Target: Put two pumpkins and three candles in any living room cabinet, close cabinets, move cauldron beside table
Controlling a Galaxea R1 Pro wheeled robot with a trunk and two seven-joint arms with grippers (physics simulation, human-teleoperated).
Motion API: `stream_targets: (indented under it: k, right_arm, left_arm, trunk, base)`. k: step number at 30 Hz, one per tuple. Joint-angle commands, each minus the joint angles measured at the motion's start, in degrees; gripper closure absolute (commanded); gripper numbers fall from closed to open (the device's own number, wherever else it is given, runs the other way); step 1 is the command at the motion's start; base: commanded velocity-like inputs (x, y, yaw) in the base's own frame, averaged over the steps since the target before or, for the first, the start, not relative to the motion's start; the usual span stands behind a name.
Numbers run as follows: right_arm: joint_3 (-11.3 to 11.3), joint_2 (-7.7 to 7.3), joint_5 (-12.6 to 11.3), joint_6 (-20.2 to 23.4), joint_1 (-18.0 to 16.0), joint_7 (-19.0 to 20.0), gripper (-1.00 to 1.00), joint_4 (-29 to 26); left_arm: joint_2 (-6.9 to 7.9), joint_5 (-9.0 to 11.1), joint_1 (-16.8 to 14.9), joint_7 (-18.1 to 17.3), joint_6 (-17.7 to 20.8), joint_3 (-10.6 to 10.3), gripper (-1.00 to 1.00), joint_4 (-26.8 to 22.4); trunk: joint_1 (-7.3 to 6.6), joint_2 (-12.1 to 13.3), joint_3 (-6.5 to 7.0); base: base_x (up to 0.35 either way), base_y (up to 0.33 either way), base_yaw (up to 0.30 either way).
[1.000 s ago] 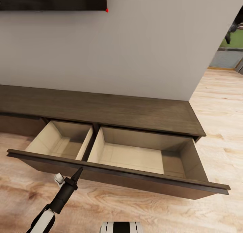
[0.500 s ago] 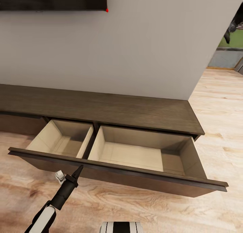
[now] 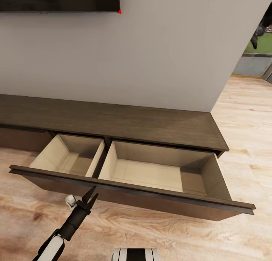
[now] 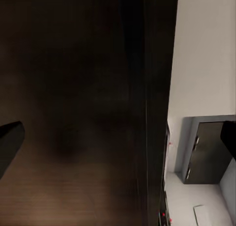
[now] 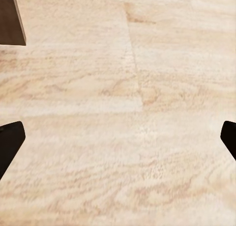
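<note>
The left claw (image 3: 91, 195) hangs just in front of the drawer front (image 3: 124, 195), near its left end, with its two fingers spread a little and nothing between them; in the left wrist view the tips sit at the far edges of the picture with dark wood close ahead, so the spread reads as wide there. The right claw (image 5: 118, 137) is wide apart too, empty, over bare floor (image 5: 128, 88), with a dark corner of wood at one edge of its view. The cabinet (image 3: 113, 121) runs along the wall behind the drawer, and the drawer stands pulled well out, both pale compartments (image 3: 147, 174) looking empty. No pumpkin, candle or cauldron is to be seen around the cabinet, so the loading looks not yet begun. The risk I see is the drawer itself: it juts far out over the floor, and a base or arm swinging away to fetch things could clip its front or its right corner (image 3: 251, 210) and shove it askew or partly shut. A left finger could also catch on the front's top lip, being so close to it. Hard to judge: whether the left fingers touch the wood at all, and what lies in the cabinet section left of the drawer, which is cut off.
</note>
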Motion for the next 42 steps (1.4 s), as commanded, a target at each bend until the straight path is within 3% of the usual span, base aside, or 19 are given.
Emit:
stream_targets:
  k: [1, 9, 11, 17, 18, 20, 22, 23, 26, 27, 32, 36, 42]
  right_arm:
    - [-0.3, 0.00, 0.5, -0.3, -0.1, 0.3, -1.00, 0.0]
    - [-0.4, -0.14, 0.7, -0.2, -0.1, 0.1, -1.00, 0.1]
    - [-0.3, -0.35, 0.9, -0.1, -0.1, 0.2, -1.00, 0.4]
    - [-0.1, -0.02, 0.8, -0.2, -0.1, 0.4, -1.00, -0.5]
    - [-0.1, 0.30, 0.8, -0.2, -0.1, 0.4, -1.00, -2.1]
    - [-0.1, 1.27, 0.8, 0.1, -0.1, 0.3, -1.00, -4.0]
    - [0.1, 10.48, 1.2, 0.5, -0.1, 0.3, -1.00, -14.5]
    - [0.5, 13.45, 3.2, 0.6, -0.1, 0.3, -1.00, -16.9]
    - [1.1, 14.35, 6.3, 0.7, -0.1, 0.3, -1.00, -17.6]
    - [1.4, 15.25, 8.9, 1.0, -0.1, 0.3, -1.00, -17.9]
    - [1.6, 15.80, 10.0, 1.1, -0.1, 0.4, -1.00, -18.6]
    - [1.7, 15.80, 10.8, 1.2, -0.1, 0.4, -1.00, -18.7]
    - [1.7, 15.80, 11.5, 1.4, -0.2, 0.4, -1.00, -18.4]
  left_arm:
    - [0.03, 0.6, 0.0, -0.2, 0.5, -0.1, -1.00, 0.0]
    - [0.09, 0.6, 1.3, -1.1, 0.0, 0.0, -1.00, -3.0]
    - [0.42, 0.5, 6.1, -1.1, -0.1, 0.0, -1.00, -7.8]
    - [0.92, 0.4, 11.6, -1.2, -2.9, 0.4, -1.00, -11.6]
    - [1.56, 0.4, 13.1, -1.1, -3.8, 0.6, -1.00, -12.2]
    - [1.98, 0.4, 14.0, -1.0, -4.3, 0.7, -1.00, -12.9]
    - [2.60, 0.2, 15.6, 1.0, -4.7, 0.9, -1.00, -14.9]
    - [3.01, -0.4, 15.7, 2.6, -4.7, 0.8, -1.00, -16.0]
    - [3.17, -0.7, 15.8, 3.6, -4.7, 0.8, -1.00, -16.5]
    - [3.38, -1.0, 15.8, 4.9, -4.6, 0.8, -1.00, -16.9]
    - [5.45, -1.2, 16.3, 5.9, -4.2, 1.0, -1.00, -18.4]
    - [5.97, -1.2, 16.5, 7.1, -3.9, 1.1, -1.00, -18.8]
    - [6.22, -1.1, 16.6, 11.6, -3.4, 1.0, -1.00, -19.1]
  trunk:
    - [-0.01, 0.0, -0.04]
    - [-0.01, 0.0, -0.04]
    - [-0.01, 0.0, -0.04]
    - [-0.01, 0.0, -0.04]
    - [-0.01, 0.0, -0.04]
    - [-0.01, 0.0, -0.04]
    - [-0.01, 0.0, -0.04]
    - [-0.01, 0.0, -0.04]
    - [-0.01, 0.0, -0.02]
    - [-0.01, 0.0, 0.02]
    - [-0.01, 0.0, 0.28]
    - [-0.06, 0.0, 0.91]
    - [-0.22, 0.1, 2.31]
  base:
    - [0.000, 0.000, 0.000]
    - [0.000, 0.000, 0.000]
    - [0.000, 0.000, 0.000]
    - [-0.052, -0.019, 0.000]
    - [-0.251, -0.099, 0.000]
    - [-0.277, -0.112, 0.000]
    - [-0.051, -0.022, 0.000]
    - [-0.010, -0.004, 0.000]
    - [-0.005, -0.002, 0.034]
    - [-0.001, -0.001, 0.160]
    - [-0.001, 0.000, 0.184]
    - [0.000, 0.000, 0.157]
    - [0.000, 0.000, 0.040]
